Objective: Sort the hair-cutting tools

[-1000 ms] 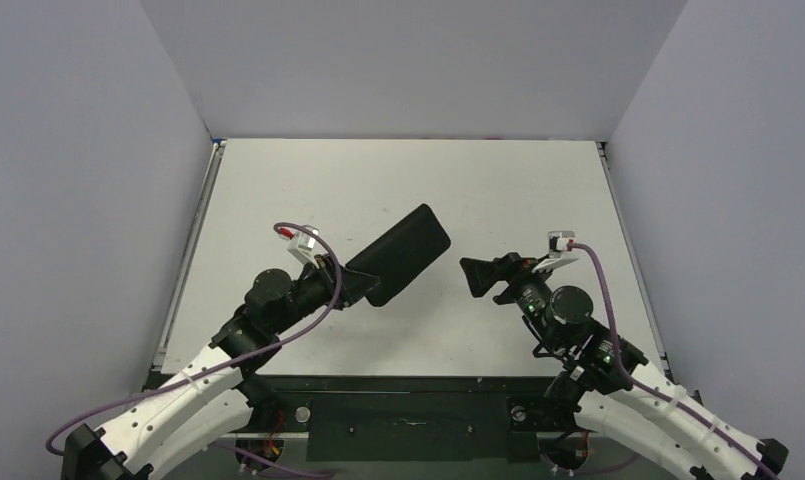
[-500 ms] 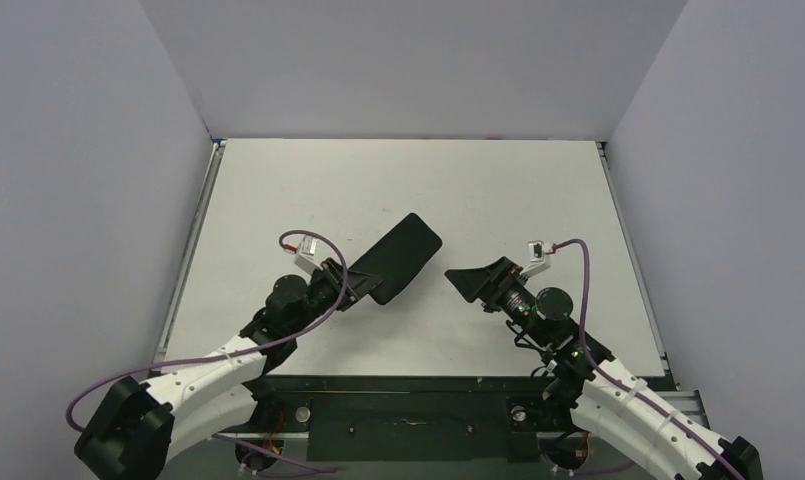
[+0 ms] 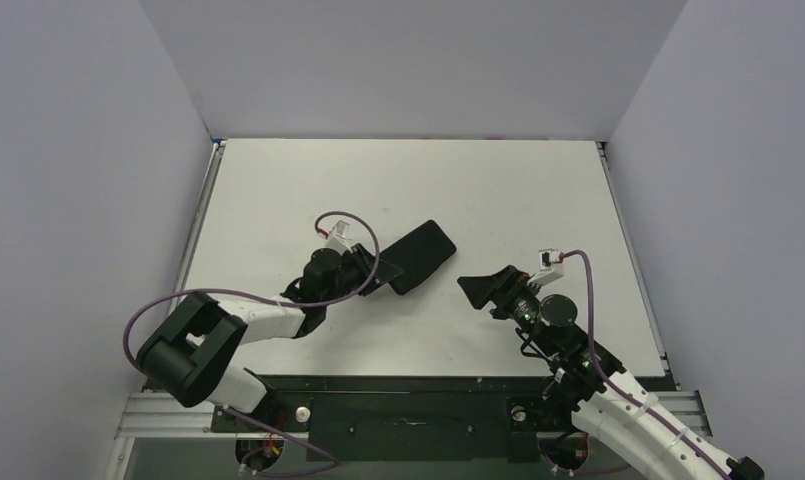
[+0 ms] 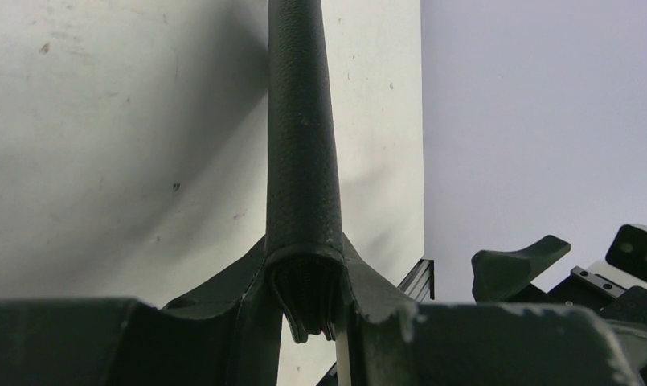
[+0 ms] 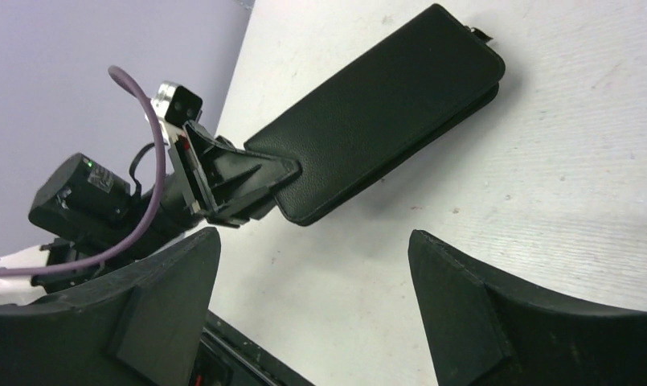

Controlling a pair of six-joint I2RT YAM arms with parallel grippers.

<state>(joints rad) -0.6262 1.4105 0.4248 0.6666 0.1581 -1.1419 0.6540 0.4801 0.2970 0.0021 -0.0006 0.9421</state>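
The left gripper [image 3: 382, 272] clamps 1 end of the zipped black case [image 3: 423, 253], its contents hidden. Near it, the right gripper [image 3: 470, 286] hangs wide, empty.

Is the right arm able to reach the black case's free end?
Probably yes: the right pincer is open and faces the case, nothing between them; the left pincer holds only the other end.

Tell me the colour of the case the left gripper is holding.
Black, finely pebbled; the case shows best in the right wrist view.
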